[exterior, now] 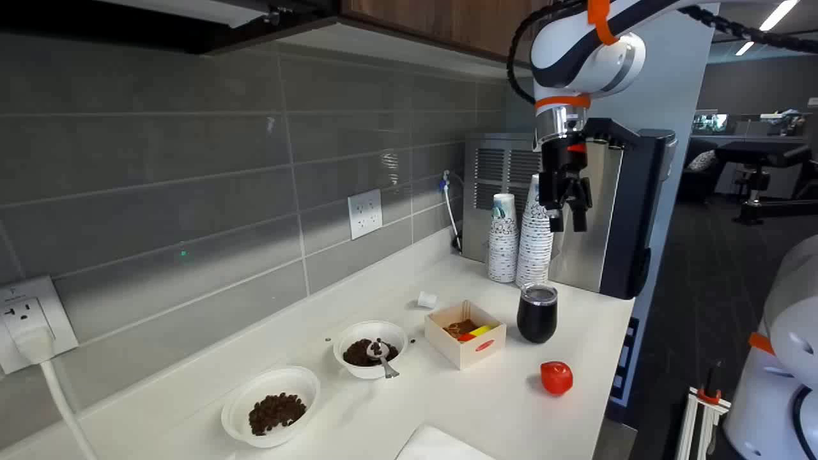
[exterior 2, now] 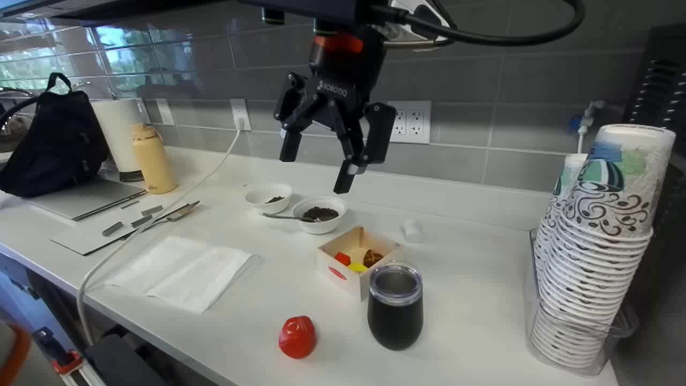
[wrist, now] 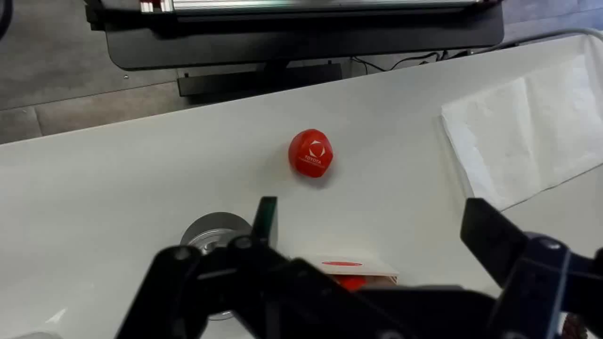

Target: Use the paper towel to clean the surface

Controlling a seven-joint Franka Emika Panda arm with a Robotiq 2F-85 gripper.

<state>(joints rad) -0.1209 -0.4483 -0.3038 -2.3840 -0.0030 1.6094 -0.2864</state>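
Observation:
The paper towel [exterior 2: 182,271] is a white, folded sheet lying flat on the off-white countertop [exterior 2: 471,257], near its front edge. It also shows in the wrist view [wrist: 532,132] at the right, and only its edge [exterior: 438,447] shows at the bottom of an exterior view. My gripper [exterior 2: 317,167] is open and empty, pointing down high above the counter. In the wrist view my gripper [wrist: 370,207] has its fingers wide apart, with the towel beyond the right finger. The gripper [exterior: 566,223] hangs in front of the cup stacks in an exterior view.
Two white bowls with dark bits [exterior: 238,418] [exterior: 358,370] stand by the wall, a spoon in one. An open wooden box [exterior: 476,350], a black tumbler [exterior: 537,319], a red object [exterior 2: 298,336] and cup stacks [exterior 2: 597,257] stand nearby. A white cable [exterior 2: 161,214] crosses beside the towel.

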